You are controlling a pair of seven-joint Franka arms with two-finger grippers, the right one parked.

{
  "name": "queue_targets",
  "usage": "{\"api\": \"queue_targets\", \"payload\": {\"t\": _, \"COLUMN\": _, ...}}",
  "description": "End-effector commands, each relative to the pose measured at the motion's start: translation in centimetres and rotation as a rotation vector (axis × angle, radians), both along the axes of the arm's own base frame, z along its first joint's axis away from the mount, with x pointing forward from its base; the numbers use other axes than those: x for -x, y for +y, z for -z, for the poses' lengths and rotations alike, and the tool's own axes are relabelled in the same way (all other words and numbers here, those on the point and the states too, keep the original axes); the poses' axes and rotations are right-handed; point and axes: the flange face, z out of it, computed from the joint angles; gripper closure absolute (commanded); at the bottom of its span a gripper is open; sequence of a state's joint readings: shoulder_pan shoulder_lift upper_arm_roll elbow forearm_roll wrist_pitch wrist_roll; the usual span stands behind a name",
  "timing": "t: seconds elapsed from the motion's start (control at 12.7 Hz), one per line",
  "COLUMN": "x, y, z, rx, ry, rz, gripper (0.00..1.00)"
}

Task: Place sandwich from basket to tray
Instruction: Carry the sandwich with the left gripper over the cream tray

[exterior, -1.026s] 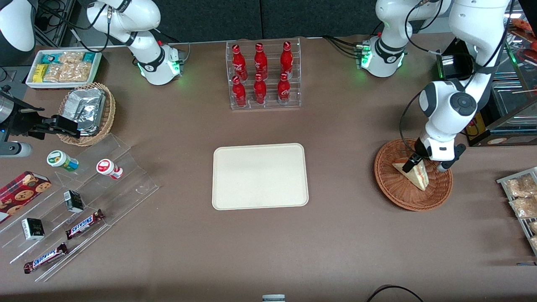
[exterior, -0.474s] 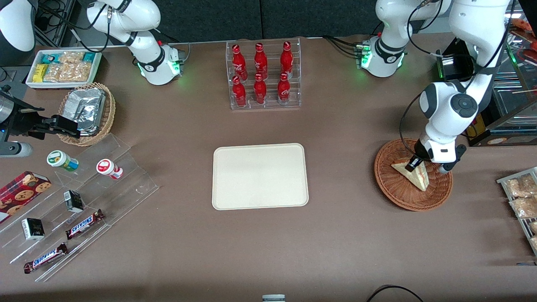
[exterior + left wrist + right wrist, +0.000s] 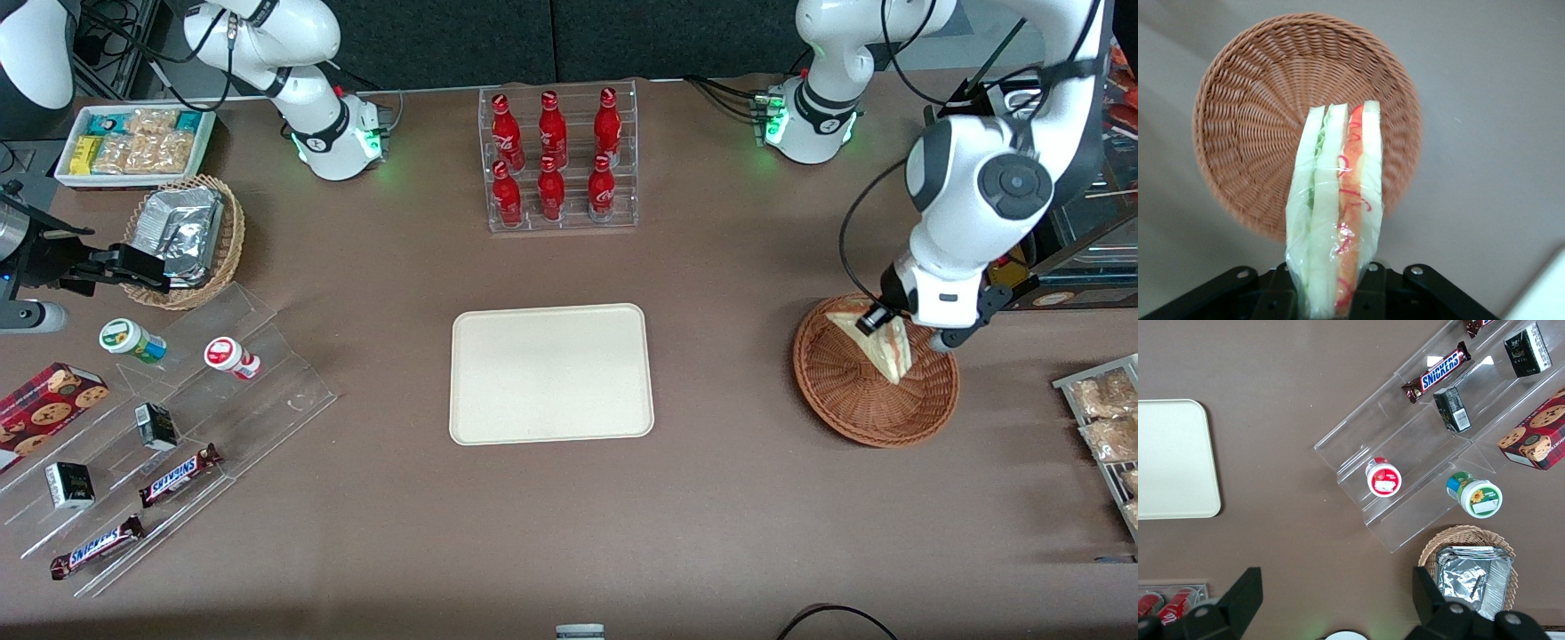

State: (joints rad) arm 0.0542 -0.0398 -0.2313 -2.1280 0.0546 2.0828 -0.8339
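The tool [image 3: 880, 317] is clamped on one end of the sandwich [image 3: 892, 348], which hangs clear above the basket [image 3: 867, 404] at the working arm's end of the table [image 3: 729, 498]. The likeliest trouble, as I judge it, is a slip: the wedge is soft, film-wrapped and pinched near one end, so a quick swing toward the tray [image 3: 551, 373], at about nine o'clock from the basket in the front view, could let it sag or slide out. The wrist view shows the sandwich [image 3: 1336, 207] edge-on, its layers squeezed where the tool [image 3: 1338, 293] grips, well above the basket [image 3: 1258, 133]; the front and right wrist views show the tray lying bare.
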Motion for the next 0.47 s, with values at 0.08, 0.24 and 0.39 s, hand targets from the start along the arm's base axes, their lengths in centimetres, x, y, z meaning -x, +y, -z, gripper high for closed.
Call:
{"api": "queue_targets", "payload": {"t": 0.08, "x": -0.7, "y": -7.2, "z": -7.6, "rx": -0.006, "ry": -0.008, "rz": 0.068, "gripper": 1.00}}
{"api": "queue_targets", "payload": {"t": 0.24, "x": 0.1, "y": -11.6, "z": -8.6, "rx": 0.006, "ry": -0.026, "rz": 0.142, "gripper": 1.00}}
{"api": "queue_targets", "payload": {"t": 0.39, "x": 0.8, "y": -16.4, "z": -7.8, "rx": 0.028, "ry": -0.018, "rz": 0.242, "gripper": 1.00}}
